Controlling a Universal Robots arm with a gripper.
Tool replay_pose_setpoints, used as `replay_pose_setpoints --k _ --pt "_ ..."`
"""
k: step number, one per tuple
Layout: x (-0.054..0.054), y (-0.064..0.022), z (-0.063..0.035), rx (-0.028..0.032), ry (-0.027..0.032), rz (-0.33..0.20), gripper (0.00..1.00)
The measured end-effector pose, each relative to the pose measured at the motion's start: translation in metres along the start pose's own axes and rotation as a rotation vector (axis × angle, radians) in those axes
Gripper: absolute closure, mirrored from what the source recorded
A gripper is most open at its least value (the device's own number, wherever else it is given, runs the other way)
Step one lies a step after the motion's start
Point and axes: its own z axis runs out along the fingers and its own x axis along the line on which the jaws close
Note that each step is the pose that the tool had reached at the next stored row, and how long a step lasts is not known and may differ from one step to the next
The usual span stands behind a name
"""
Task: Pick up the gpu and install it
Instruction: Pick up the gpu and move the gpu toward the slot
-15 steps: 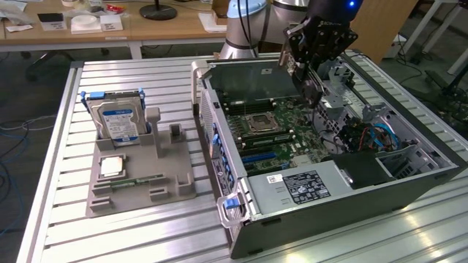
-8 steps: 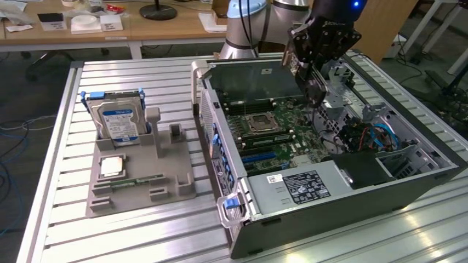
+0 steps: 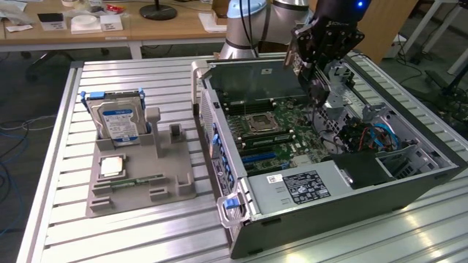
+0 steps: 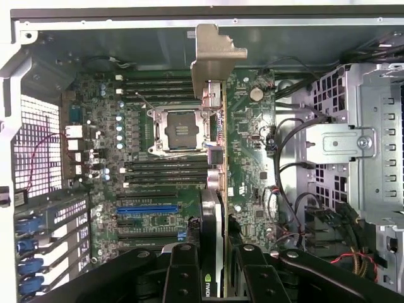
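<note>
the gripper (image 4: 214,271) is clamped on the gpu (image 4: 213,214), holding it edge-on above the open computer case (image 3: 336,192), with the silver bracket at the end away from the fingers. the card hangs over the motherboard (image 4: 252,126), seen just beside the cpu socket (image 4: 177,129) and apart from the blue slot (image 4: 146,208); it seems not yet seated, though contact is hard to judge. on the exterior view's left, a hard drive (image 3: 117,123) stands in a grey holder (image 3: 139,181).

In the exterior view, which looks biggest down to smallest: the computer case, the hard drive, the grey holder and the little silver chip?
1. Computer case
2. Grey holder
3. Hard drive
4. Silver chip
The last three sit together, so nearness to the camera doesn't change their order.
</note>
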Motion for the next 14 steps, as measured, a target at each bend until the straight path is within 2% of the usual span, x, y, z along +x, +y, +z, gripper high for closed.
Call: replay_pose_setpoints --k 14 --pt "-0.012 0.0006 0.0005 0.0 -0.0001 0.0 0.73"
